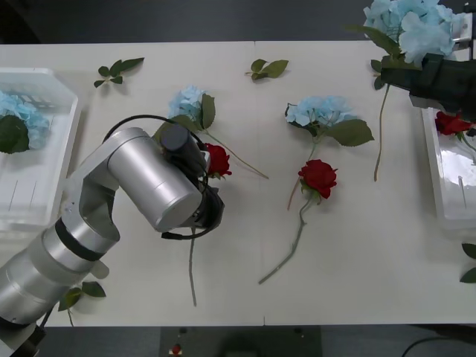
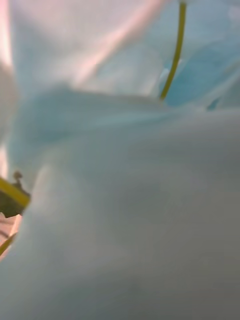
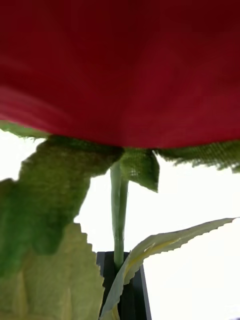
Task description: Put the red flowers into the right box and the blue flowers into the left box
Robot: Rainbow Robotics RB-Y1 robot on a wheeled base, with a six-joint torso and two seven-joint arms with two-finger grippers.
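Pressing against left hand (rose)

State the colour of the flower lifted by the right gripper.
Pale sky blue flower, with green leaves; the front view shows it best, at the right gripper.

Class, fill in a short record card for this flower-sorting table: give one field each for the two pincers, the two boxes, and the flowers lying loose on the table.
left pincer: hidden under its arm at a red rose; a stem between its fingers
right pincer: far right of the table, holding a blue flower
left box: one blue flower inside
right box: one red rose inside
loose on table: two blue flowers, one red rose
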